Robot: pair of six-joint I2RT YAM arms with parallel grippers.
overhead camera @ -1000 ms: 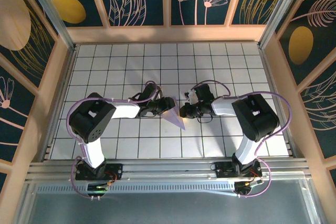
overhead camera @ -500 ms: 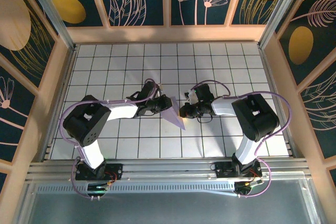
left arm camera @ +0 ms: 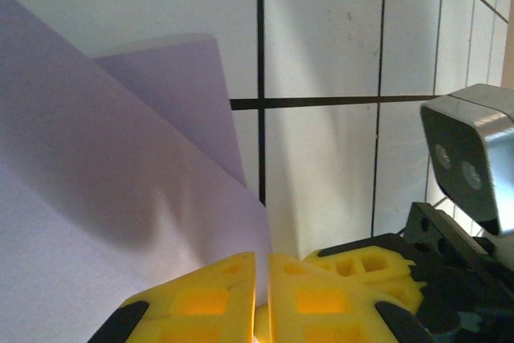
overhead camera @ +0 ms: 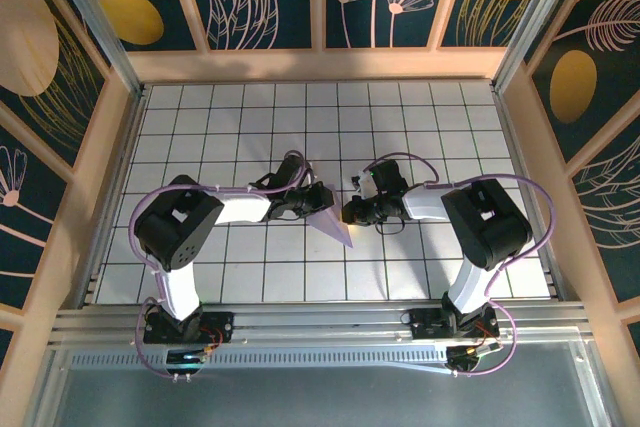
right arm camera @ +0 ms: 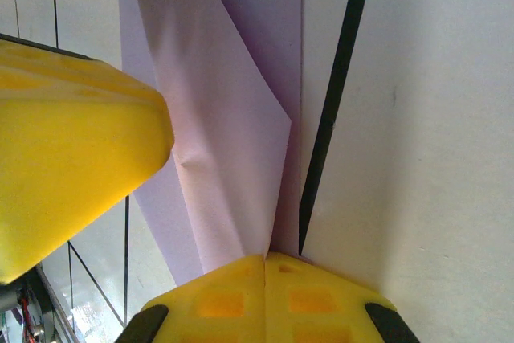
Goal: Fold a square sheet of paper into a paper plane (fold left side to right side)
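The lavender sheet of paper (overhead camera: 339,226), folded into a narrow pointed paper-plane shape, lies on the white grid near the table's middle between both grippers. My left gripper (overhead camera: 322,198) sits at its upper left corner. In the left wrist view the yellow jaws (left arm camera: 262,279) are nearly closed with the raised paper (left arm camera: 120,182) edge running between them. My right gripper (overhead camera: 349,213) is at the paper's right edge. In the right wrist view it (right arm camera: 265,261) is shut, tips against the paper's (right arm camera: 233,118) crease on the table. The left gripper's fingers (right arm camera: 72,142) show beside it.
The white gridded table (overhead camera: 420,117) is fenced by wooden walls (overhead camera: 110,157) on the left, back and right. The right arm's camera housing (left arm camera: 474,166) stands close to the right of my left jaws. Free grid lies behind and to both sides.
My left gripper has narrowed from half open to slightly open at the paper's edge and shifted slightly right. The right gripper has stayed shut in place.
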